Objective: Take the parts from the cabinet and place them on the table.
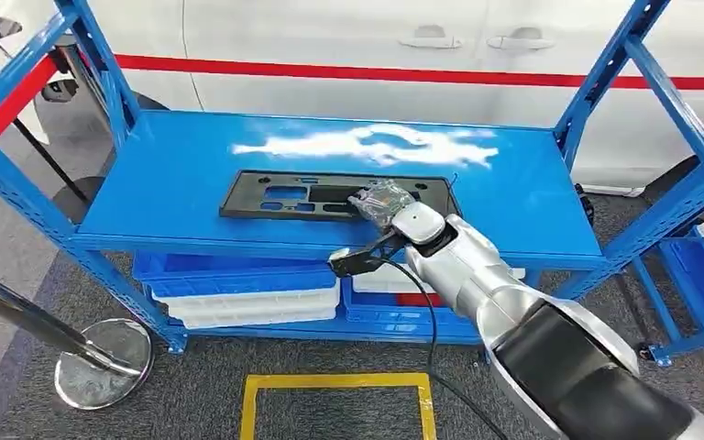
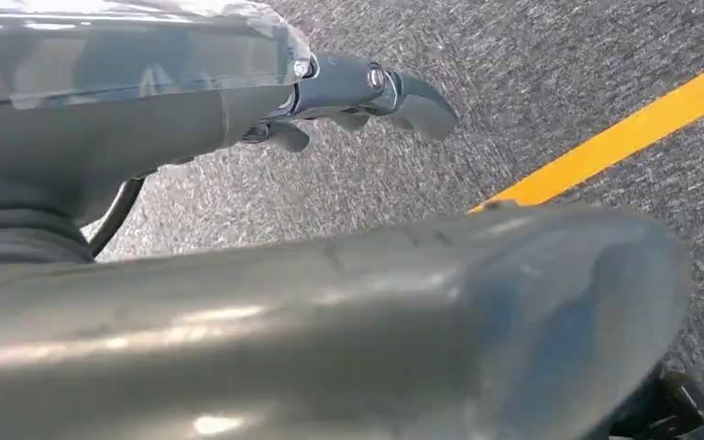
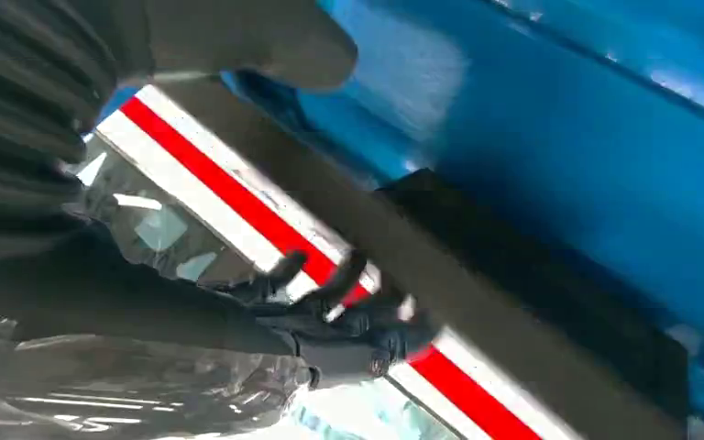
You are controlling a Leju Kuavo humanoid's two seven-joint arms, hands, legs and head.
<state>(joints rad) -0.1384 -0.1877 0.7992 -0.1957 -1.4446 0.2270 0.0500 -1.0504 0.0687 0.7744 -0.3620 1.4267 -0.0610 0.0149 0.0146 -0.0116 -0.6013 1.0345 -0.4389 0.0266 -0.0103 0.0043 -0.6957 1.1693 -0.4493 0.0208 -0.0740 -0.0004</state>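
Seemingly mid-reach, the right hand [image 1: 380, 203], wrapped in a clear plastic cover, is seen over the right end of a flat black part [image 1: 330, 196] that lies on the blue shelf [image 1: 513, 192] of the cabinet, close to the shelf's front edge and well short of its back edge. Whether the part is actually gripped cannot be told: in the right wrist view the dark fingers [image 3: 330, 280] are curled near the part's edge, but contact is blurred. The left hand [image 2: 367, 92] is held low over grey carpet and a yellow floor line [image 2: 623, 137], its fingers loosely apart with nothing in them. A slip is judged the main risk: the part is long, thin and pierced with cut-outs, so a hold taken at one end could let the far end sag, swing or scrape along the shelf, and the plastic cover may weaken the grasp. The upright blue posts [image 1: 605, 73] at the shelf's corners could also be struck as the panel is drawn out. The part looks rigid, matte and rectangular.
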